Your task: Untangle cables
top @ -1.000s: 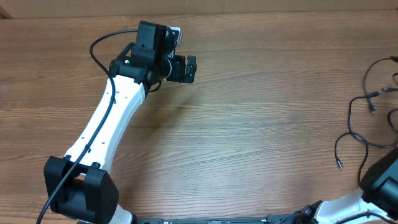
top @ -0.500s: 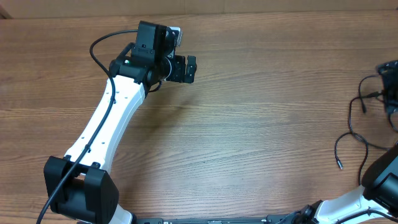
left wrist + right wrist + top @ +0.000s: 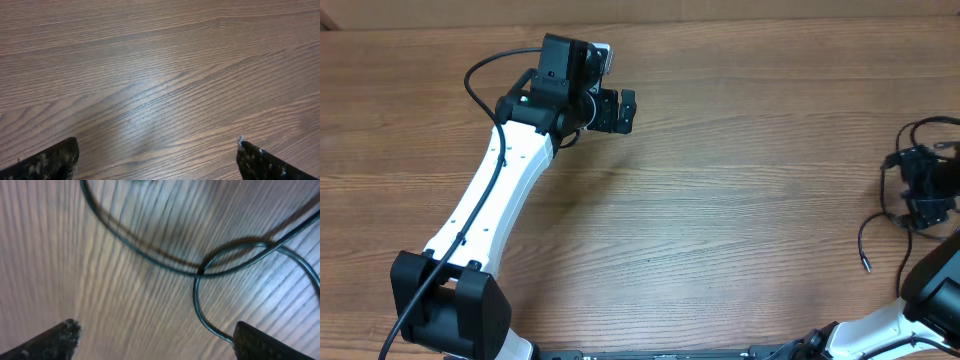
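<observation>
Thin black cables [image 3: 880, 215] lie tangled at the table's right edge, one plug end [image 3: 866, 267] pointing toward the front. My right gripper [image 3: 920, 188] hovers over them, open. In the right wrist view two cable strands cross [image 3: 202, 270] ahead of the open right gripper [image 3: 155, 341], and one strand curves down beside the right fingertip [image 3: 265, 342]; nothing is held. My left gripper [image 3: 617, 110] stands far off at the back left. In its wrist view the left gripper [image 3: 157, 161] is open over bare wood.
The wooden table [image 3: 740, 200] fills the view. The left arm's white link [image 3: 490, 200] runs diagonally from its base at the front left. The right arm's base [image 3: 935, 290] sits at the front right corner, close to the cables.
My right gripper has come into view from the right edge and moved forward and left over the cables, which have shifted a little. The left arm has not moved.
</observation>
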`<state>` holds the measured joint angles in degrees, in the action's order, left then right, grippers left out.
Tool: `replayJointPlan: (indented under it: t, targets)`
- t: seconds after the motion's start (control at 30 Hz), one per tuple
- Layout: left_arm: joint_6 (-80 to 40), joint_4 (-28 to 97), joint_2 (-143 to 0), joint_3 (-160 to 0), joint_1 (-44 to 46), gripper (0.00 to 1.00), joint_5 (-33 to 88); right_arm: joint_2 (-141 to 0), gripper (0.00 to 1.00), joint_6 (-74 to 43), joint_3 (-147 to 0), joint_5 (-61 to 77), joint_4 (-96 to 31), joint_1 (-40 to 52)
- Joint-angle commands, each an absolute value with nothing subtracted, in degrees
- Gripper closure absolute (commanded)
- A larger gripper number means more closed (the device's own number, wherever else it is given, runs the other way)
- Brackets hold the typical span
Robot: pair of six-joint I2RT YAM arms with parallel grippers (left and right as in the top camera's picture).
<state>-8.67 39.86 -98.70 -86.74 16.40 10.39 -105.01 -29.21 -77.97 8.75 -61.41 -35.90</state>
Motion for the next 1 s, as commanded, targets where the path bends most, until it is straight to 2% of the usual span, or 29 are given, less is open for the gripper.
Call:
replayJointPlan:
  t: [0.0, 0.07, 0.1, 0.37, 0.4, 0.43, 0.67, 0.97]
  targets:
    - [-9.02, 39.90, -98.24, -88.01, 16.51, 0.00, 9.89, -104.90, 0.11, -18.44, -78.87, 9.13, -62.52, -31.62]
    - [-9.02, 39.88, -98.24, -88.01, 16.51, 0.00, 9.89, -104.90, 0.21, -12.58, -78.87, 9.08, -63.37, -28.16]
    - [-9.02, 39.88, -98.24, -88.01, 16.53, 0.00, 9.89, -104.90, 0.23, -10.92, -78.87, 9.08, -63.70, -25.82]
    - [-9.02, 39.90, -98.24, -88.01, 16.51, 0.00, 9.89, -104.75, 0.23, -10.39, -78.89, 9.10, -60.80, -8.12]
    - [-9.02, 39.88, -98.24, -88.01, 16.51, 0.00, 9.89, -104.53, 0.16, -10.44, -78.89, 9.10, -60.34, -5.98]
    - [-9.02, 39.88, -98.24, -88.01, 16.51, 0.00, 9.89, -103.96, 0.00, -10.98, -78.89, 9.10, -59.66, -3.01]
    - [-9.02, 39.88, -98.24, -88.01, 16.51, 0.00, 9.89, -98.04, 0.00, -12.38, -78.89, 9.32, -60.14, 4.67]
    - [-9.02, 39.88, -98.24, -88.01, 16.51, 0.00, 9.89, -85.93, 0.00, -12.32, -78.89, 9.08, -59.86, 7.18]
